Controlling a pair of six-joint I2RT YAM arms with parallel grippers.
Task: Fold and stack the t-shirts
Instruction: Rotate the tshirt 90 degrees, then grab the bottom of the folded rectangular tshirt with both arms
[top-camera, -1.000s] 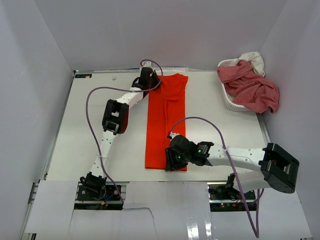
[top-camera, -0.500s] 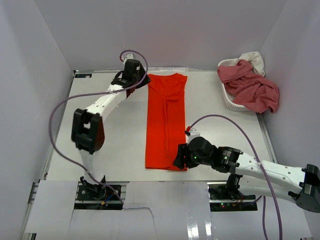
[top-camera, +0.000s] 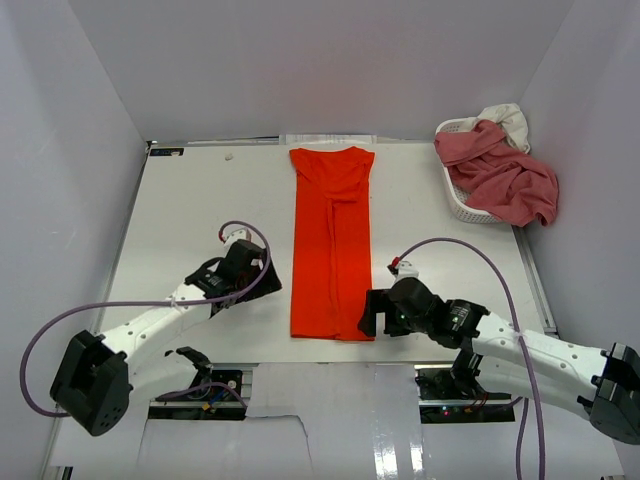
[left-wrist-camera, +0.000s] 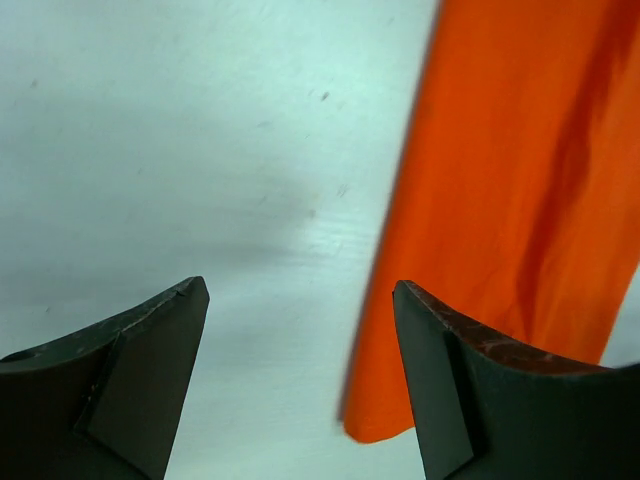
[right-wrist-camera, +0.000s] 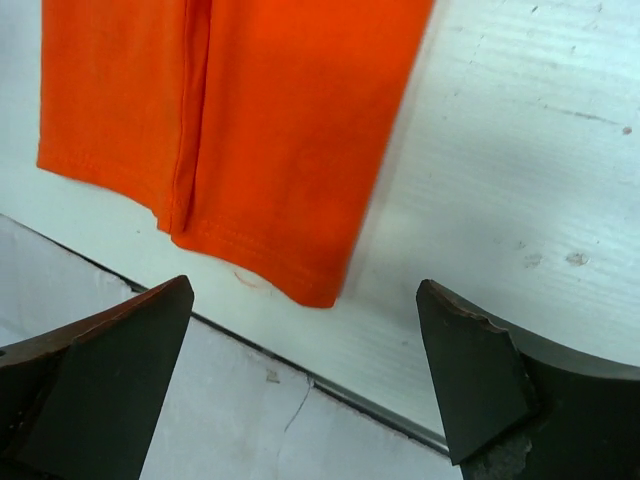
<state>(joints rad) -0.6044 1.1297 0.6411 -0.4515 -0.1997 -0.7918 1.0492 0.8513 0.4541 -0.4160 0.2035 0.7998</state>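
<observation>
Orange shirt (top-camera: 331, 250) lay flat!
It sat right of the wide-open left claw (left-wrist-camera: 300, 288), left of the wide-open right claw (right-wrist-camera: 305, 288).

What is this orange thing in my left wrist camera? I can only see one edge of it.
Observer: It's an orange-red t-shirt, folded into a long narrow strip and lying flat on the table.
Operator: Are there more shirts to fold?
Observer: Yes, a rose-pink shirt and a cream-white one are heaped in the white basket at the table's far right corner.
</observation>
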